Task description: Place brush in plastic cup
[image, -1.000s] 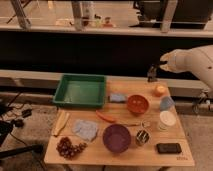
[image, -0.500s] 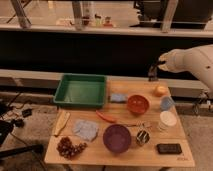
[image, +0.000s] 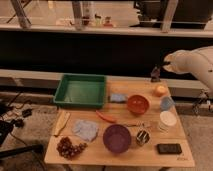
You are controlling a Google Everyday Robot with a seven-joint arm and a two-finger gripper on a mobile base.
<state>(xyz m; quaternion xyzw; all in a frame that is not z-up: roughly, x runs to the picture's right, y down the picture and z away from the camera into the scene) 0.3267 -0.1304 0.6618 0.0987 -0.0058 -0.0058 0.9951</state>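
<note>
**Hanging at the table's far right edge, a claw whose grip cannot be read**

The dark claw [image: 156, 75] hangs at the end of a smooth white arm [image: 192, 62] that extends in from the right. It sits just over the back edge of the pale wooden table [image: 125, 156], near a round orange fruit [image: 160, 90]. It shows only as a small, dark, blurred shape. It is shut, but I cannot tell whether it is clamped on anything thin. The brush cannot be told apart from that dark shape, nor picked out elsewhere.

The plastic cup [image: 166, 103], pale blue and round, stands upright near the table's right edge. The orange fruit is behind it, a wider white round tub [image: 167, 120] is in front, and a glossy orange bowl [image: 137, 104] is just to its left.

A green rectangular tray [image: 80, 105] with shallow walls fills the back left. Along the front lie a bunch of dark red grapes [image: 69, 147], a crumpled blue cloth [image: 86, 129], a deep purple bowl [image: 117, 138], a small shiny metal cup [image: 142, 137] and a flat black rectangular object [image: 169, 148]. A thin metal utensil [image: 134, 125] lies between the two bowls.
</note>
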